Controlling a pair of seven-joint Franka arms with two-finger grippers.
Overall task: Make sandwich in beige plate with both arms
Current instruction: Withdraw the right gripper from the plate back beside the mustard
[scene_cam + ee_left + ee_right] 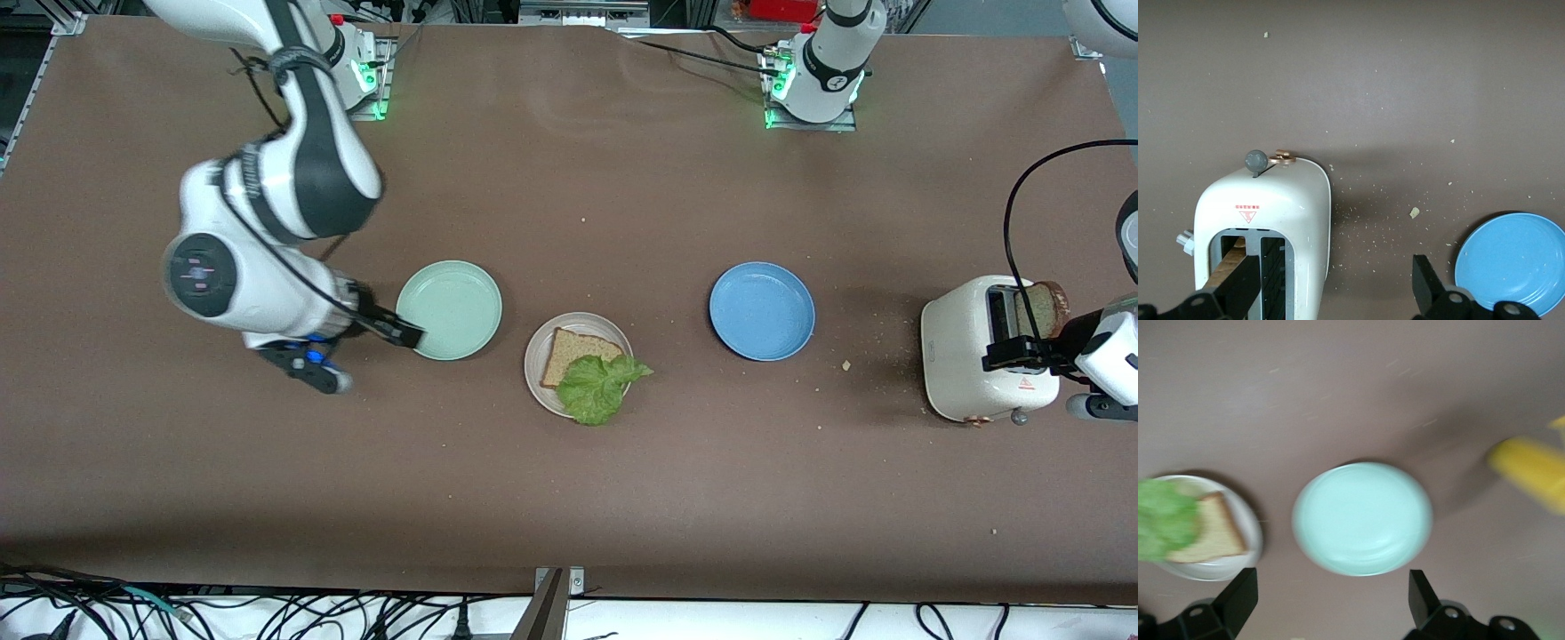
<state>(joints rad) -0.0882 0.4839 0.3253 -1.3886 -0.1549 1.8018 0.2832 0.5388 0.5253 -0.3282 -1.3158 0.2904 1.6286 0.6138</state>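
The beige plate [536, 373] sits mid-table, holding a tan bread slice [573, 348] with a green lettuce leaf [597, 387] lying partly on it and over the rim. The right wrist view shows the plate [1218, 568], bread [1211, 537] and lettuce [1161, 520]. Another bread slice [1042, 307] stands in a slot of the white toaster [965, 356], also in the left wrist view [1233, 257]. My left gripper [1036, 347] hangs open above the toaster [1291, 220], holding nothing. My right gripper [364, 342] is open and empty beside the mint green plate [449, 307].
A blue plate [762, 311] lies between the beige plate and the toaster, and shows in the left wrist view [1511, 260]. Crumbs [1414, 213] are scattered on the brown table around the toaster. A blurred yellow object [1531, 470] lies past the mint green plate [1361, 517].
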